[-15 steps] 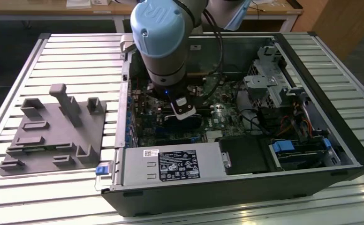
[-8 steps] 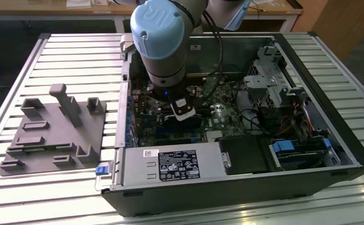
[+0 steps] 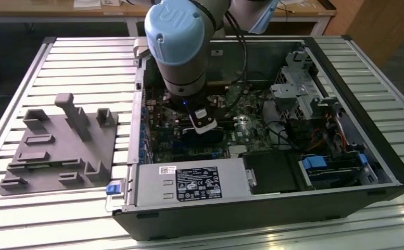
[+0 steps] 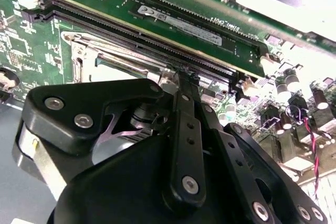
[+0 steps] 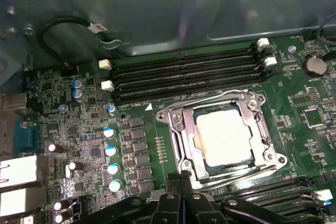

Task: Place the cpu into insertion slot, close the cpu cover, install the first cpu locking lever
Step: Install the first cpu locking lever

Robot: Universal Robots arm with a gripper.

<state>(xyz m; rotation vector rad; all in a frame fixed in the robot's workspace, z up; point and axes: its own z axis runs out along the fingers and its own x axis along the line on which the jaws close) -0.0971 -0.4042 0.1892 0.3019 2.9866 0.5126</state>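
Observation:
The cpu, a pale square chip, lies flat in the socket on the green motherboard. The cpu cover, a silvery frame, lies down around it, and the insertion slot beneath them is hidden. A thin metal lever runs along the socket's side nearest the memory slots. Another lever runs along the opposite side. My gripper is shut, with its black fingertips pressed together at the socket's corner beside that second lever. In the second wrist view the gripper sits just above the cover.
The arm reaches down into an open computer case. Long black memory slots and small capacitors flank the socket. A power supply and a drive cage fill the case's sides. A grey fixture plate lies outside.

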